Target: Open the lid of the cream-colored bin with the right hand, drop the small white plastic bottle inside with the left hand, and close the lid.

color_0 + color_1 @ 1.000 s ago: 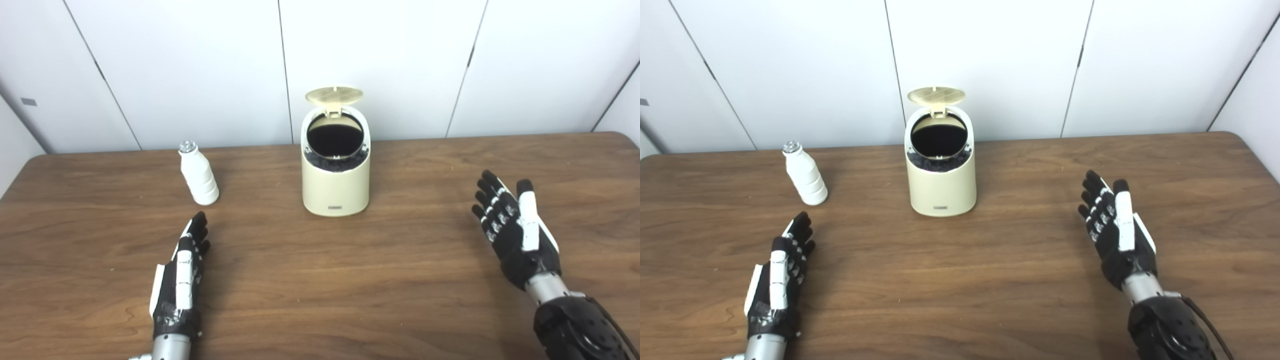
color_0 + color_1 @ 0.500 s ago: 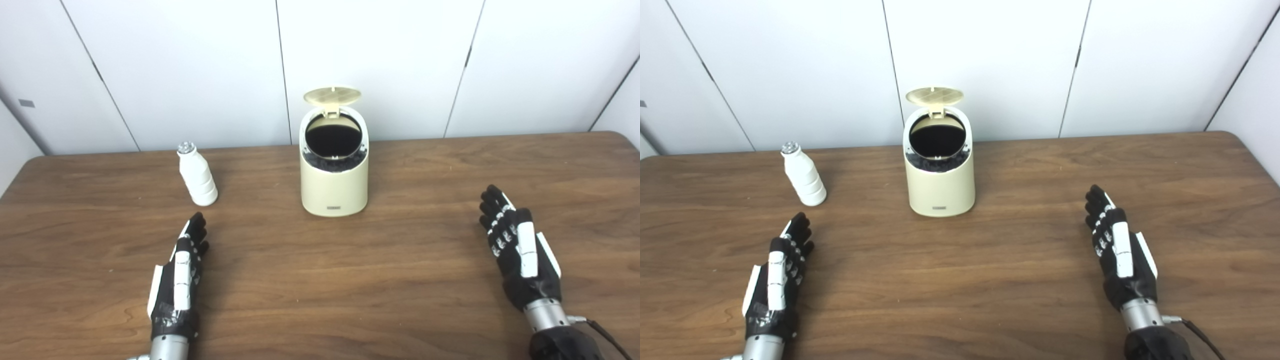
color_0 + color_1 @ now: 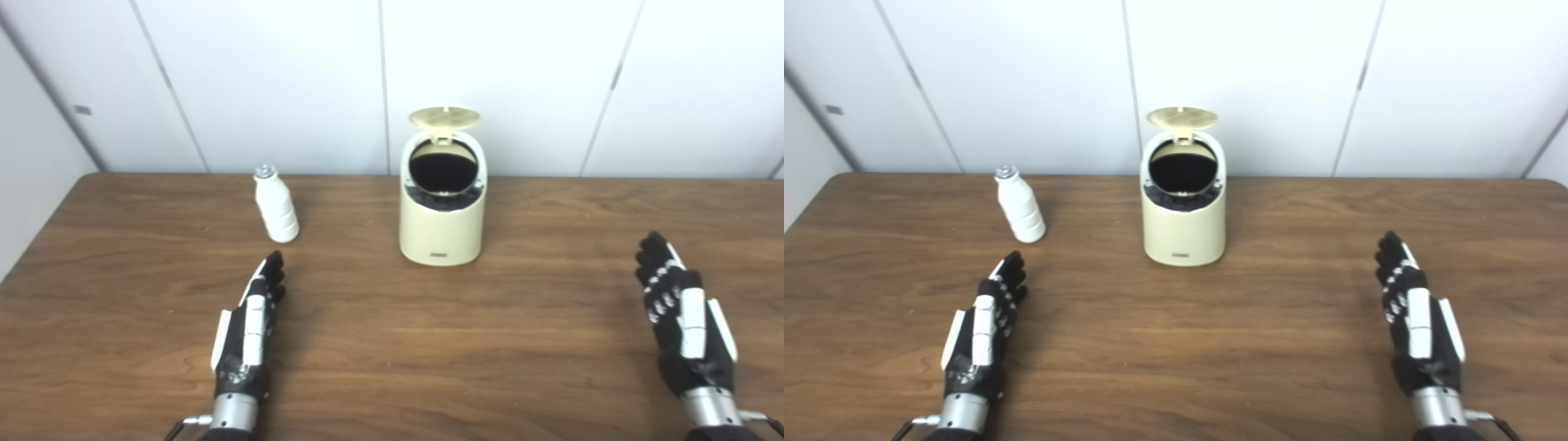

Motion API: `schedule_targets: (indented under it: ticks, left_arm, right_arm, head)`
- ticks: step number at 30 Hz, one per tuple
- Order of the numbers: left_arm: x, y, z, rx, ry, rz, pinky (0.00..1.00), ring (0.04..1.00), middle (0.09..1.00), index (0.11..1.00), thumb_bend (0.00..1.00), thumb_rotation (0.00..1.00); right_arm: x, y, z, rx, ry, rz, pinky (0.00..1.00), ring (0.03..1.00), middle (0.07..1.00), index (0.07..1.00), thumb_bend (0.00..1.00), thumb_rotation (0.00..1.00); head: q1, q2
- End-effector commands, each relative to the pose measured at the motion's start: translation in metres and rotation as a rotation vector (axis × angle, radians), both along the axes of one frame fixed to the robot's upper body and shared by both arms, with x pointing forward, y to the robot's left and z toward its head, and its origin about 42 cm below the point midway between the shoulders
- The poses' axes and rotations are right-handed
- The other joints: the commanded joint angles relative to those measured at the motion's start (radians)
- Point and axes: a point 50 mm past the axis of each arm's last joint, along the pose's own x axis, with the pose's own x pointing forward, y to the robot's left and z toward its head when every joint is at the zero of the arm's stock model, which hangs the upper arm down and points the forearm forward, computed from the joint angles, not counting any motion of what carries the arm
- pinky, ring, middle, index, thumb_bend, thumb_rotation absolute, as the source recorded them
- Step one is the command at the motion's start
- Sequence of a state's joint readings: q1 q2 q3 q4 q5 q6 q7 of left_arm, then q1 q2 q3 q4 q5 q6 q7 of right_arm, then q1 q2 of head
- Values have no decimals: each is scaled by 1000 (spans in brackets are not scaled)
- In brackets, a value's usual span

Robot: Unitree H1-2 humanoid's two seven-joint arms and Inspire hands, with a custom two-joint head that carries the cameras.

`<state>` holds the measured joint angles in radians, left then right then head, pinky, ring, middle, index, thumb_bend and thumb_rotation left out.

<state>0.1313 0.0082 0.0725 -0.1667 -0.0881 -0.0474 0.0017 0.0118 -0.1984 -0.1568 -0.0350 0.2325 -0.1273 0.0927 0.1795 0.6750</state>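
The cream-colored bin (image 3: 440, 229) stands at the middle back of the table, its round lid (image 3: 444, 117) tipped up and the dark inside showing. A small white plastic bottle (image 3: 277, 206) stands upright to the bin's left. My left hand (image 3: 248, 324) is held open above the table in front of the bottle, fingertips a short way from it and holding nothing. Over at the right front my right hand (image 3: 683, 318) is open too, palm turned inward, well away from the bin.
The brown wooden table (image 3: 380, 343) runs across the whole view, its left edge (image 3: 37, 233) near the wall. White wall panels (image 3: 275, 79) stand right behind the bin and bottle.
The camera has turned left, so everything sits further right in the picture. My right hand has drawn back toward the table's front. The left hand, bottle and bin keep their places.
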Motion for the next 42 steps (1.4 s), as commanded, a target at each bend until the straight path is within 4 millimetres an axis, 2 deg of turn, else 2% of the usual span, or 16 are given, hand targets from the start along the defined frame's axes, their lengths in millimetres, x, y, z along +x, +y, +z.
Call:
schedule_targets:
  ticks: [1, 5, 10, 11, 16, 18, 20, 24, 26, 27, 28, 32, 38, 42]
  left_arm:
    - [-4, -4, 0, 1, 10, -2, 979, 978, 963, 942, 629, 979]
    - [-6, -6, -4, -6, 15, -3, 973, 971, 960, 941, 626, 974]
    - [-5, -6, -9, 13, 16, 4, 943, 950, 948, 927, 658, 929]
    - [-5, -6, -9, 19, 12, 5, 945, 950, 950, 930, 659, 925]
    - [-4, -4, -9, 40, 5, 29, 933, 938, 936, 921, 687, 854]
    - [-4, -3, -6, 77, -10, 42, 939, 929, 926, 916, 667, 812]
    - [-4, -3, 1, 126, -24, 66, 922, 920, 917, 914, 640, 743]
    - [-1, -3, 23, 192, -74, 111, 933, 927, 910, 916, 698, 552]
    - [2, -1, 35, 245, -99, 135, 888, 917, 905, 911, 768, 496]
    - [5, 0, 42, 283, -105, 151, 863, 905, 897, 902, 796, 478]
    - [6, 1, 49, 305, -110, 163, 824, 878, 890, 897, 837, 484]
    - [15, 7, 72, 369, -149, 189, 805, 857, 875, 894, 918, 452]
    - [29, 18, 89, 488, -120, 174, 848, 926, 905, 918, 908, 453]
    - [40, 24, 93, 597, -54, 198, 819, 926, 919, 928, 938, 452]
  right_arm:
    - [-2, 0, 0, -13, -22, 3, 1000, 977, 965, 951, 620, 965]
    - [-5, 8, 7, -19, -29, 1, 1000, 973, 963, 945, 597, 959]
    - [-10, 18, 19, -40, -26, -1, 908, 932, 932, 908, 598, 931]
    - [-11, 21, 22, -36, -25, -2, 900, 930, 931, 906, 590, 933]
    - [-14, 30, 31, -12, -14, -11, 910, 935, 933, 899, 562, 927]
    - [-15, 33, 34, -6, -11, -15, 919, 937, 933, 900, 560, 930]
    - [-14, 34, 37, -6, -15, -13, 938, 946, 939, 907, 551, 939]
    - [-14, 35, 41, -8, -17, -12, 941, 951, 945, 914, 536, 949]
    - [-14, 35, 42, -6, -15, -14, 942, 947, 942, 916, 523, 955]
    - [-15, 35, 43, -1, -15, -14, 941, 947, 941, 918, 525, 953]
    - [-15, 35, 43, 0, -15, -14, 946, 948, 941, 920, 526, 945]
    - [-13, 33, 42, -18, -22, -9, 956, 954, 941, 925, 532, 949]
    - [-12, 32, 37, -41, -17, -6, 987, 969, 940, 931, 537, 956]
    - [-12, 30, 35, -77, -13, -2, 989, 968, 940, 930, 569, 944]
  head:
    - [30, -7]
    - [88, -24]
    - [95, -28]
    - [120, -40]
    - [115, -44]
    - [113, -46]
    - [107, -42]
    - [101, -42]
    - [101, -42]
    - [91, -28]
    - [91, -28]
    - [76, -27]
    - [63, -32]
    - [62, -29]
